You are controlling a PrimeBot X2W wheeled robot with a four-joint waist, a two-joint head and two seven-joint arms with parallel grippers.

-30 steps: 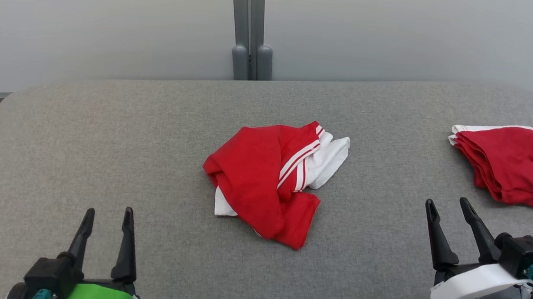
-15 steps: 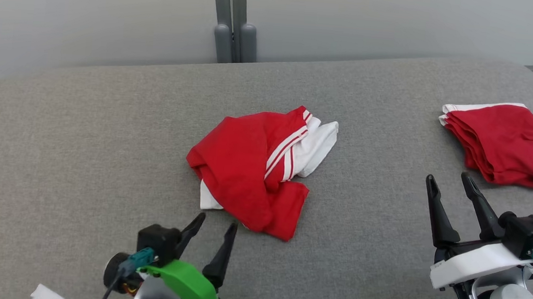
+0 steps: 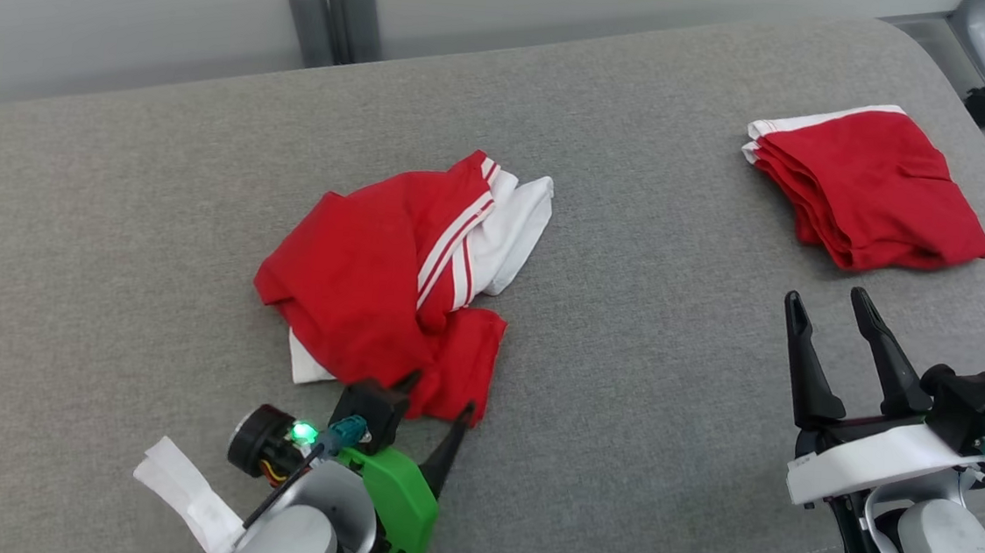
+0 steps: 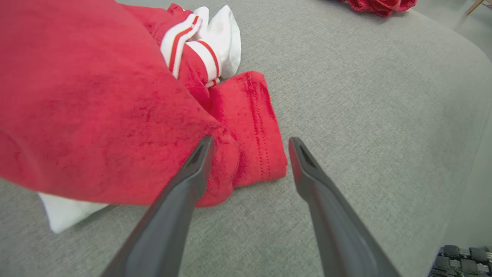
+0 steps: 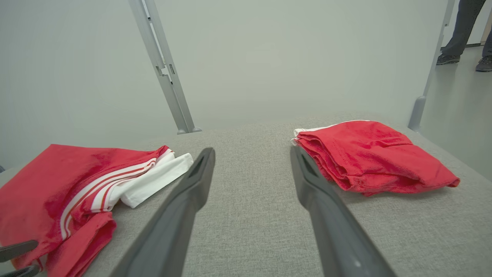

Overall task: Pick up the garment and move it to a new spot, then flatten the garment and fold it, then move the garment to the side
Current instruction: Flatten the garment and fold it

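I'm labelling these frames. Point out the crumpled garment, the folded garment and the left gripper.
crumpled garment (image 3: 351,292), head view, on its red middle.
folded garment (image 3: 877,188), head view, on its top red layer.
left gripper (image 3: 439,394), head view, midway between its fingertips.

Grey table (image 3: 670,370) holds crumpled garment (image 3: 369,276) (red-white) and folded cloth (image 3: 868,192).

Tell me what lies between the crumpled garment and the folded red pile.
Nothing: only bare grey padded surface separates the crumpled garment from the folded pile, clearest in the head view.
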